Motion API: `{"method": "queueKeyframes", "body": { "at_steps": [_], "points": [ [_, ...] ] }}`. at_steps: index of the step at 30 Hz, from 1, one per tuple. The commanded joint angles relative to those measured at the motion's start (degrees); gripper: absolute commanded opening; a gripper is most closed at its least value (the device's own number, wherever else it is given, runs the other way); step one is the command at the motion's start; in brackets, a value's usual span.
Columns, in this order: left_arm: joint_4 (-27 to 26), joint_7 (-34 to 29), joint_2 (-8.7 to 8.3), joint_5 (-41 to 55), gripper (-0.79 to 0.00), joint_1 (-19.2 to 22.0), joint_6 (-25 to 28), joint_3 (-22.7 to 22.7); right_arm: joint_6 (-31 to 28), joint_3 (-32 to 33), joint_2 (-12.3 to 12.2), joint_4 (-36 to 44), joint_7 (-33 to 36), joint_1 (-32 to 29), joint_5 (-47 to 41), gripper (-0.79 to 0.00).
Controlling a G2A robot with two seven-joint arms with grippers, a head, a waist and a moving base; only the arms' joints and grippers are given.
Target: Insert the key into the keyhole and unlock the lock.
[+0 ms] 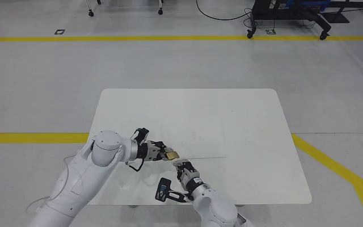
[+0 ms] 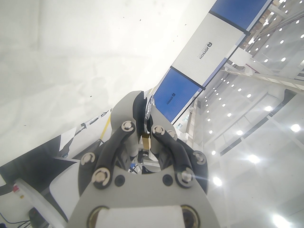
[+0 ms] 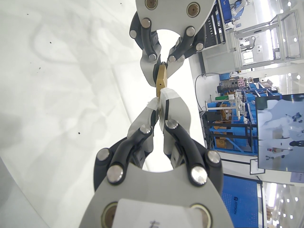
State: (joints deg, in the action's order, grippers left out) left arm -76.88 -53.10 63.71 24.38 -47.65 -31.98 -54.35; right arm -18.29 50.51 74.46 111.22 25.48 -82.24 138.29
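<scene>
A small brass lock [image 1: 172, 154] is held above the white table [image 1: 238, 119] near its middle, with my left gripper [image 1: 163, 152] shut on it. In the right wrist view the lock [image 3: 162, 79] sticks out of the left gripper [image 3: 162, 68] toward my right gripper [image 3: 159, 100]. The right gripper's taped fingertips [image 3: 169, 96] are shut on a thin key and press against the lock's end; the key is mostly hidden. In the left wrist view the lock [image 2: 146, 141] sits deep between the fingers [image 2: 128, 110], with a silvery metal piece [image 2: 149, 109] beyond it.
My right gripper [image 1: 182, 167] comes in from the table's front edge, tip to tip with the left one. The tabletop stretches bare to the right and back. A yellow floor line [image 1: 39, 137] runs beside the table.
</scene>
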Motion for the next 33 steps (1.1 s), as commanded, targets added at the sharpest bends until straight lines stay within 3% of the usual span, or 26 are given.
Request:
{"method": "queueKeyframes", "body": {
  "at_steps": [1,11,12,15,20,33],
  "points": [
    [0.03,0.0,-0.01,-0.01,-0.785,0.02,0.0,-0.01,-0.26,0.15,0.05,0.13,0.04,-0.02,-0.12,-0.585],
    [0.18,0.05,-0.13,0.11,-0.785,-0.01,0.1,-0.45,-1.42,1.99,-0.09,1.89,-1.66,-1.29,-1.27,-0.619],
    [0.22,0.08,-0.16,0.12,-0.785,-0.03,0.16,-0.54,-1.54,2.34,-0.15,2.18,-1.94,-1.56,-1.41,-0.634],
    [0.22,0.58,-0.25,0.02,-0.785,-0.21,0.38,-0.91,-2.02,3.59,-0.39,3.13,-3.41,-2.39,-2.11,-0.785],
    [-0.34,1.12,-0.39,-0.26,-0.785,-0.61,0.2,-1.24,-4.12,5.01,-0.83,3.74,-6.68,-3.21,-2.75,-0.785],
    [-1.26,0.23,-0.56,-0.26,-0.785,-0.96,0.13,-1.28,-4.16,4.34,-0.5,2.31,-5.89,-2.13,-2.74,-0.785]
  ]
}}
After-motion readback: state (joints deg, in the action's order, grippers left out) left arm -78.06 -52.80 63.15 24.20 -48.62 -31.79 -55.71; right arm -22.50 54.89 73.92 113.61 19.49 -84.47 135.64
